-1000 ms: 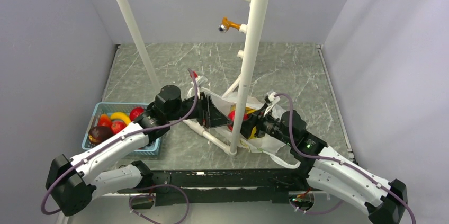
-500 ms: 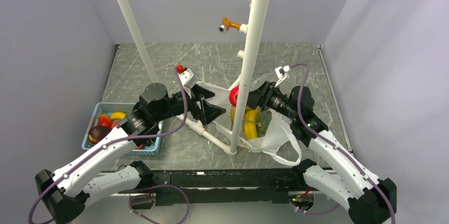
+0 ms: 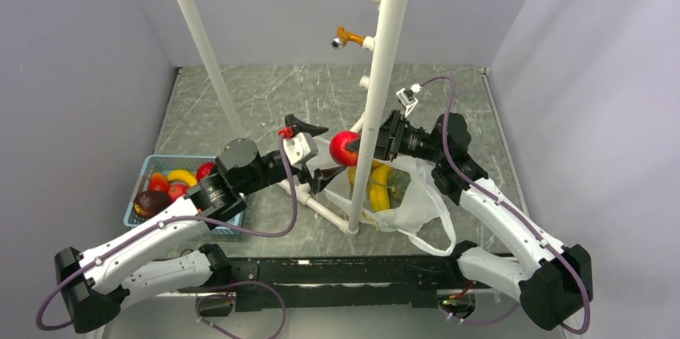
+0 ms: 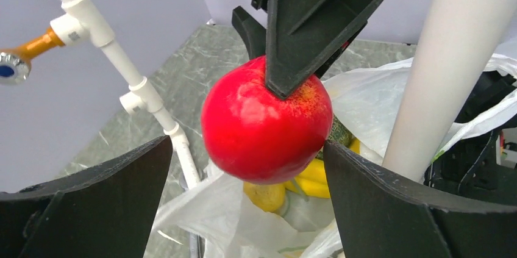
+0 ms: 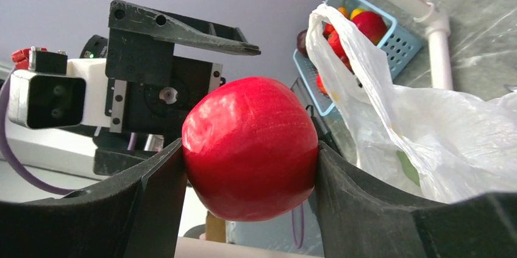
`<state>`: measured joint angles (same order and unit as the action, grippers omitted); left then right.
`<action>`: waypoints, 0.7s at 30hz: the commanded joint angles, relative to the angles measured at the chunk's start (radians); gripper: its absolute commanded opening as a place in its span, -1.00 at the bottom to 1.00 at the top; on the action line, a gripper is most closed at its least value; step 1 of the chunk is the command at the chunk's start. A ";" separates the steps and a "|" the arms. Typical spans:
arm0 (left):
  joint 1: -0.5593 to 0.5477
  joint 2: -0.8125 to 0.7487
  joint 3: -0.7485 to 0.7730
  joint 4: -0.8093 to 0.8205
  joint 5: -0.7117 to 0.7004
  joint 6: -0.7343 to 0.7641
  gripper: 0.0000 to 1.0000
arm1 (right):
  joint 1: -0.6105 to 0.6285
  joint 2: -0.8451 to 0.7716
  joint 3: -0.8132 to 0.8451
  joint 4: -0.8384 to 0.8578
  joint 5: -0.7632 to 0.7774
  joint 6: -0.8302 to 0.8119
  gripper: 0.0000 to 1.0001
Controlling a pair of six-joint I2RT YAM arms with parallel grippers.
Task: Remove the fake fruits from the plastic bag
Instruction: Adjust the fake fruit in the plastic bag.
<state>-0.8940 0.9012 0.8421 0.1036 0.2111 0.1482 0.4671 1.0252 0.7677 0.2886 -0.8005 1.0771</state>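
Holding item one, your right end effector (image 3: 358, 146) is clamped on a red apple (image 3: 343, 148): round, glossy and smooth-skinned, with a small orange-speckled patch by the upper finger. The apple hangs above the bag's mouth, just beside the upright white pipe (image 3: 381, 74).

- Left end effector (image 3: 314, 152): jaws spread wide and holding nothing. It faces the apple from the left, near it but not touching.
- Plastic bag (image 3: 417, 195): thin, crinkled, translucent white. It is slumped on the desk (image 3: 265, 98) at the foot of the pipe, mouth open, with one loop handle trailing toward the near edge.
- Bananas (image 3: 380, 187): yellow, curved and shiny, inside the bag. A green piece beside them is mostly visible.
- Basket (image 3: 144, 171): light-blue plastic lattice, rectangular, at the desk's left edge. It holds assorted fruits (image 3: 178, 183) in red, yellow and a dark colour.
- Desk: grey-green marbled surface. The widest visible stretch lies behind the bag, toward the far wall. The pipe and its low diagonal brace (image 3: 321, 207) crowd the space between your two arms.
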 commanded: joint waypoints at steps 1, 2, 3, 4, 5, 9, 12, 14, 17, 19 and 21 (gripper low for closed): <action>-0.031 0.041 0.060 0.055 -0.006 0.124 0.99 | 0.010 0.007 0.039 0.134 -0.060 0.087 -0.63; -0.039 0.055 0.067 0.058 -0.010 0.136 0.99 | 0.011 0.010 0.037 0.149 -0.065 0.098 -0.63; -0.046 0.064 0.071 0.063 -0.017 0.145 0.99 | 0.016 0.014 0.036 0.154 -0.067 0.106 -0.63; -0.054 0.072 0.074 0.067 -0.021 0.154 0.99 | 0.021 0.014 0.036 0.156 -0.066 0.107 -0.62; -0.060 0.077 0.076 0.071 -0.027 0.161 0.99 | 0.025 0.015 0.035 0.158 -0.063 0.108 -0.62; -0.081 0.082 0.071 0.113 -0.042 0.169 0.99 | 0.044 0.023 0.035 0.170 -0.058 0.113 -0.58; -0.095 0.084 0.074 0.116 -0.062 0.164 0.81 | 0.058 0.026 0.033 0.176 -0.053 0.111 -0.53; -0.099 0.077 0.073 0.104 -0.089 0.162 0.41 | 0.063 0.026 0.035 0.164 -0.048 0.096 -0.47; -0.101 0.052 0.063 0.074 -0.107 0.150 0.06 | 0.066 0.023 0.026 0.155 -0.039 0.088 -0.37; -0.101 0.027 0.048 0.061 -0.101 0.130 0.01 | 0.067 0.025 0.019 0.166 -0.040 0.095 -0.22; -0.100 0.003 0.032 0.053 -0.106 0.106 -0.05 | 0.066 0.023 0.023 0.153 -0.038 0.080 0.18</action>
<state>-0.9939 0.9730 0.8761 0.1383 0.1474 0.2920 0.5278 1.0546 0.7685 0.4061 -0.8276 1.1736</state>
